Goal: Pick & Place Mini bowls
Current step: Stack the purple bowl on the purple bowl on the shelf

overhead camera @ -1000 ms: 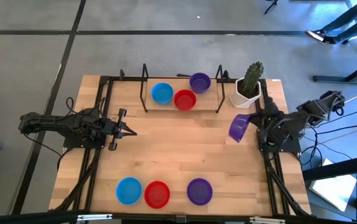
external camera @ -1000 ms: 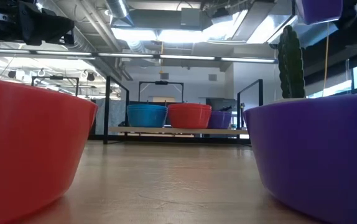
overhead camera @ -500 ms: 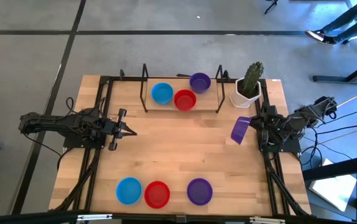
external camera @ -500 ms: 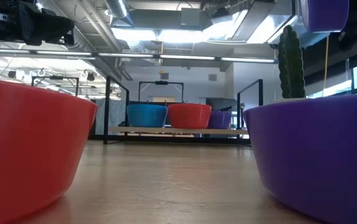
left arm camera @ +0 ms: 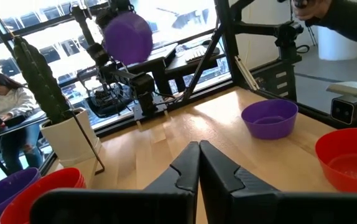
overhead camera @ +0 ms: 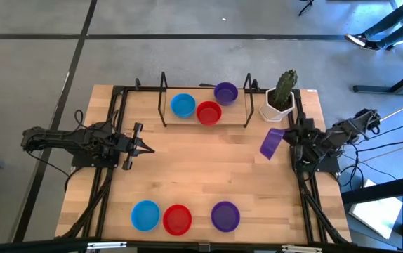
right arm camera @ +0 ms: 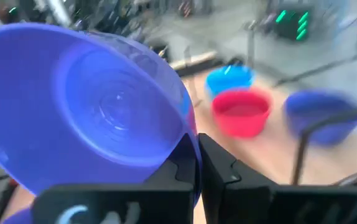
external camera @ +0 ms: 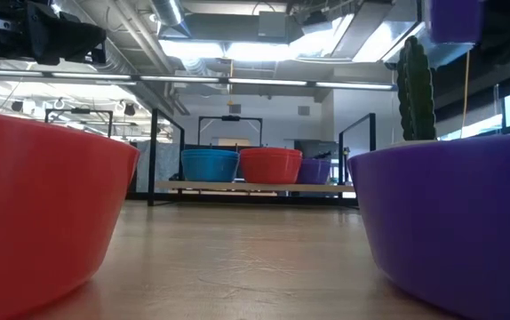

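Seven mini bowls show on the wooden table (overhead camera: 194,169). The right gripper (overhead camera: 286,140), out at three o'clock, pinches the rim of a tilted purple bowl (overhead camera: 271,143) held up off the wood, just beside the white cactus pot (overhead camera: 279,109). At twelve o'clock, a blue bowl (overhead camera: 182,105), a red bowl (overhead camera: 208,112) and a purple one (overhead camera: 225,92) sit on the rack (overhead camera: 205,105). At six o'clock, a near blue bowl (overhead camera: 145,215), near red bowl (overhead camera: 177,219) and near purple bowl (overhead camera: 225,216) sit in a row. The left gripper (overhead camera: 144,148) waits at nine o'clock, fingers together, empty.
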Tool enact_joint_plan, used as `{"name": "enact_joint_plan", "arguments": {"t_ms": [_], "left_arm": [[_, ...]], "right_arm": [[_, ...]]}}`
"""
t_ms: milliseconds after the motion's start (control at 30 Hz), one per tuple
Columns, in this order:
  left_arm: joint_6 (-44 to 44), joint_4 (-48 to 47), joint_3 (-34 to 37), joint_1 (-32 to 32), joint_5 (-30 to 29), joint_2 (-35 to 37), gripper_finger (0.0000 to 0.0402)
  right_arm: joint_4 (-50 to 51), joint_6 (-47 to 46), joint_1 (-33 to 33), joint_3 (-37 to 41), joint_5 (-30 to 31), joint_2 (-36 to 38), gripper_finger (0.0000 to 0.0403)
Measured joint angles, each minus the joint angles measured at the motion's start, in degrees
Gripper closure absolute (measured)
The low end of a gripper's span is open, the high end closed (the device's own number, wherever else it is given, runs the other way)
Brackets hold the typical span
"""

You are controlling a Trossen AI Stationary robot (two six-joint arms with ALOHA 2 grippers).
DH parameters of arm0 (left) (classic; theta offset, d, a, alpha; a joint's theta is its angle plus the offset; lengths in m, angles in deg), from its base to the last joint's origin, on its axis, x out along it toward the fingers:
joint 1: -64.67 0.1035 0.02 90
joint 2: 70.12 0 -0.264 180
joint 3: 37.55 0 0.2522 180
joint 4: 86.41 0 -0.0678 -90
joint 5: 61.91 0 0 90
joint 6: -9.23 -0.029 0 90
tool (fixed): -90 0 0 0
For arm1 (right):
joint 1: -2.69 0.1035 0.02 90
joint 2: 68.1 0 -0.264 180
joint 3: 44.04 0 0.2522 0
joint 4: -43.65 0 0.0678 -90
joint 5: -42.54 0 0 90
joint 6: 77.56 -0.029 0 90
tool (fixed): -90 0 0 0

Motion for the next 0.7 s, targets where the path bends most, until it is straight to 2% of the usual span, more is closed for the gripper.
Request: {"name": "enact_joint_plan", "arguments": {"t_ms": [67,167,267,467,600,700], "left_arm": [[-0.2,0.0,0.0,0.0,0.0,0.0,0.0394],[-0.1,0.0,0.0,0.0,0.0,0.0,0.0397],[-0.4,0.0,0.0,0.0,0.0,0.0,0.0399],[-0.4,0.1,0.0,0.0,0.0,0.0,0.0395],[-0.4,0.0,0.0,0.0,0.0,0.0,0.0395],[-0.4,0.0,0.0,0.0,0.0,0.0,0.0398]], "right_arm": [[-4.3,5.0,-0.6,-0.1,2.1,-0.7,0.0398],[-11.4,12.8,-2.3,-2.2,1.9,-3.3,0.0399],[-13.3,18.1,-4.6,-6.7,1.0,-7.6,0.0399],[-12.3,26.9,-11.9,-20.6,0.5,-20.1,0.0400],[-9.8,31.5,-19.4,-32.0,0.3,-29.6,0.0401],[-5.6,33.2,-26.7,-41.5,-4.3,-36.9,0.0401]]}}
